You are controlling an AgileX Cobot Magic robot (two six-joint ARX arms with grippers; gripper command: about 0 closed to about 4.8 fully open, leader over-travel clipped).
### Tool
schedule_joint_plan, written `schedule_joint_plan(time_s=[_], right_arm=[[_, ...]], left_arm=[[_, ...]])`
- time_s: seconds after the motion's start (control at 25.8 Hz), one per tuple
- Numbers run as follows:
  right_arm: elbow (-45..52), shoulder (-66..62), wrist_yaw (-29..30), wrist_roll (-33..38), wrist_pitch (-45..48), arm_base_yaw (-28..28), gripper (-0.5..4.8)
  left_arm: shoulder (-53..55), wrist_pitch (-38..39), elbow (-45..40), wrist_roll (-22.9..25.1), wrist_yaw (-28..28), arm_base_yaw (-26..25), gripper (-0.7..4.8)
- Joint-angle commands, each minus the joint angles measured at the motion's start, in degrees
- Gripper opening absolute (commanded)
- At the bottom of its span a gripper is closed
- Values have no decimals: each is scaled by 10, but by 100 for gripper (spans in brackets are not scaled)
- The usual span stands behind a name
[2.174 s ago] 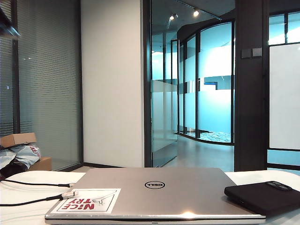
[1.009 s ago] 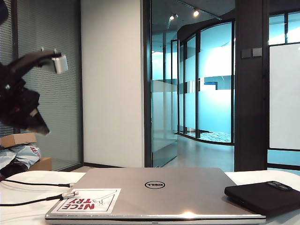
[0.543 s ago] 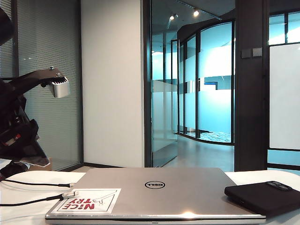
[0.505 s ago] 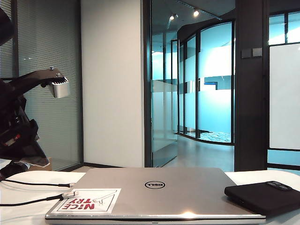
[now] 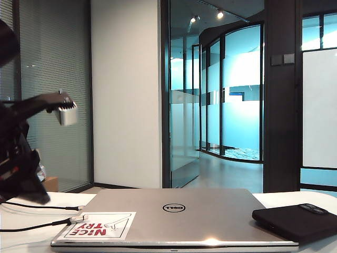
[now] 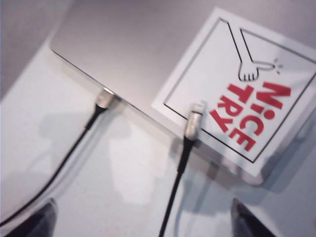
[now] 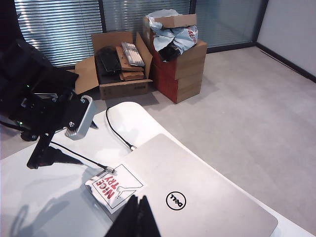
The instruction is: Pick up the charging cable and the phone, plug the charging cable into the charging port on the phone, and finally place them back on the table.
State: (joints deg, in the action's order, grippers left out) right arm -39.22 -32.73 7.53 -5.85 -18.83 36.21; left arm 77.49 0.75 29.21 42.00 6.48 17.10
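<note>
Left gripper (image 6: 140, 219): fingers spread wide, nothing between them — it hangs above the cable ends at the laptop's sticker corner.
Charging cable (image 6: 185, 148): below the left gripper, between its fingertips; silvery plug resting on the laptop's (image 5: 174, 213) edge, touching the sticker (image 6: 242, 89).
Second cord (image 6: 84, 131): just beside it, its plug at the laptop's edge.
Right gripper (image 7: 137, 219): fingers pressed together, empty — hovering over the laptop lid.
Phone (image 5: 295, 221): lying with one end up on the laptop's far side, well apart from the left gripper.
</note>
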Motion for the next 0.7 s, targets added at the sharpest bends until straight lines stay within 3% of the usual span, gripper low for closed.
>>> schedule_joint_plan(time_s=[0.04,0.39,0.7], right_arm=[[-3,2,-1,-2,10,0,-5],[-3,9,-1,-2,10,0,-5],[-3,14,-2,-2,11,0,-5]], left_arm=[[17,-14,0,2,2,1,479],[103,-109,0,-4,2,1,479],[144,-142,0,-4,2,1,479]])
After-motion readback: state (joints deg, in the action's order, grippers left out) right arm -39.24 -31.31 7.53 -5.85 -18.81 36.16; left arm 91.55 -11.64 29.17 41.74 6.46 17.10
